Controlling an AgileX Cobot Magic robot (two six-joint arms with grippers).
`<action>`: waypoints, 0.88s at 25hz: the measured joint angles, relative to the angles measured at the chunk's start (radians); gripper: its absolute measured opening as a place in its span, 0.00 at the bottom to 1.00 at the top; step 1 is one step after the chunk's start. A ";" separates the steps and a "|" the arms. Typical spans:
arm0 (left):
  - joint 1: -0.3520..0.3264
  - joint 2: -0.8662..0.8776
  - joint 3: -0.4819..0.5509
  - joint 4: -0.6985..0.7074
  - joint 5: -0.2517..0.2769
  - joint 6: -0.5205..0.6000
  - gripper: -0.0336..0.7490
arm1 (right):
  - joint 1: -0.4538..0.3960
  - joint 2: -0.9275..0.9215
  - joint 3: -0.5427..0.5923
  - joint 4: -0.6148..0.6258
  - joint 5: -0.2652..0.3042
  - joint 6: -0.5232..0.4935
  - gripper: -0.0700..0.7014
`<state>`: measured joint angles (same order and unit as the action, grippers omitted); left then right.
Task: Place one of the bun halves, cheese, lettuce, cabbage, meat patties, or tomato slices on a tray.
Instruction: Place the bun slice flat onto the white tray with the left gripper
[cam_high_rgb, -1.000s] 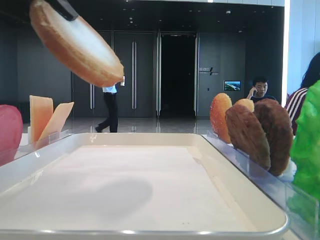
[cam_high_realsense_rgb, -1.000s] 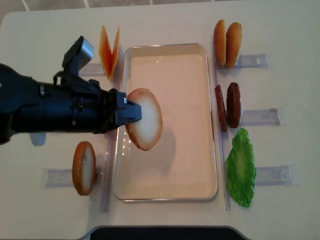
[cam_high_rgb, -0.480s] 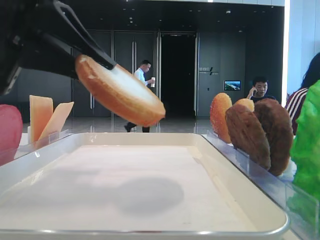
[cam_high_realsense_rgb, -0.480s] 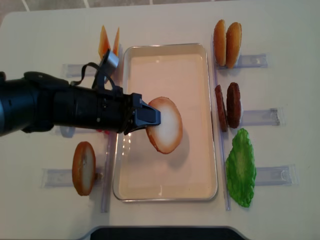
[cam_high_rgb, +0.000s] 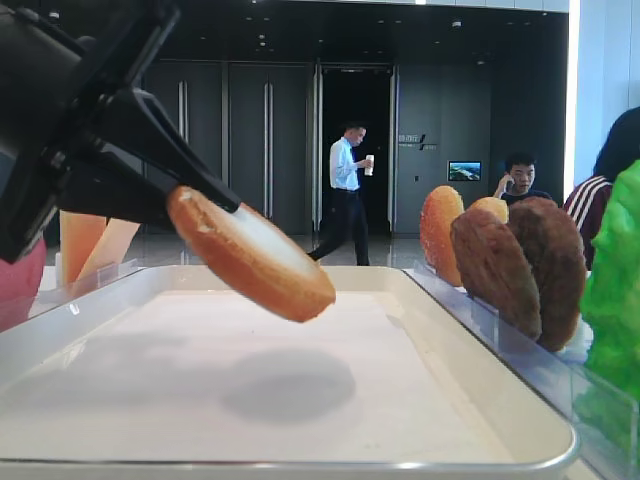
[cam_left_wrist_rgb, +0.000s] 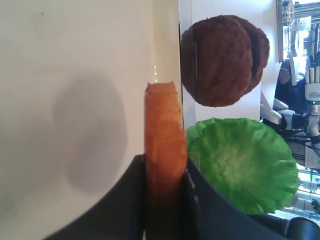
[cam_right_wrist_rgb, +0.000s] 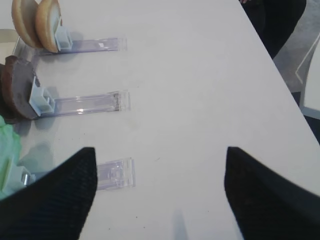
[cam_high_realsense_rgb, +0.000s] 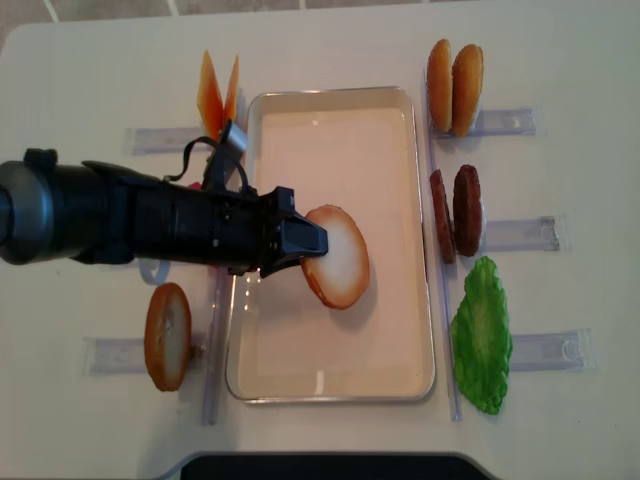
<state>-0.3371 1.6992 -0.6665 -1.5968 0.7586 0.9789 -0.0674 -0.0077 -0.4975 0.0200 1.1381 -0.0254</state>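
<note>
My left gripper (cam_high_realsense_rgb: 312, 241) is shut on a bun half (cam_high_realsense_rgb: 338, 257), golden-rimmed with a pale face. It holds the bun tilted a little above the floor of the cream tray (cam_high_realsense_rgb: 335, 385). The low exterior view shows the bun half (cam_high_rgb: 250, 255) hanging over its shadow on the tray (cam_high_rgb: 300, 466). In the left wrist view the bun half's edge (cam_left_wrist_rgb: 164, 125) stands between both fingers. My right gripper (cam_right_wrist_rgb: 160, 150) is open over bare table. The cabbage is in view.
Two meat patties (cam_high_realsense_rgb: 457, 212), lettuce (cam_high_realsense_rgb: 482, 335) and two bun halves (cam_high_realsense_rgb: 455, 75) stand in clear racks right of the tray. Cheese slices (cam_high_realsense_rgb: 218, 95) and another bun half (cam_high_realsense_rgb: 168, 335) are on its left. A tomato slice (cam_high_rgb: 15, 285) shows at the left edge.
My left gripper has carried the bun half rightward to over the tray's middle and lowered it closer to the floor. The right gripper's earlier state is not shown.
</note>
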 joint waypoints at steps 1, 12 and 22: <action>0.000 0.003 0.000 0.000 -0.002 0.000 0.20 | 0.000 0.000 0.000 0.000 0.000 0.000 0.78; 0.000 0.004 0.000 -0.017 -0.062 0.001 0.20 | 0.000 0.000 0.000 0.000 0.000 0.000 0.78; 0.000 0.033 0.000 -0.044 -0.068 0.019 0.20 | 0.000 0.000 0.000 0.000 0.000 0.000 0.78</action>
<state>-0.3371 1.7322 -0.6665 -1.6407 0.6904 0.9980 -0.0674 -0.0077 -0.4975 0.0200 1.1381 -0.0254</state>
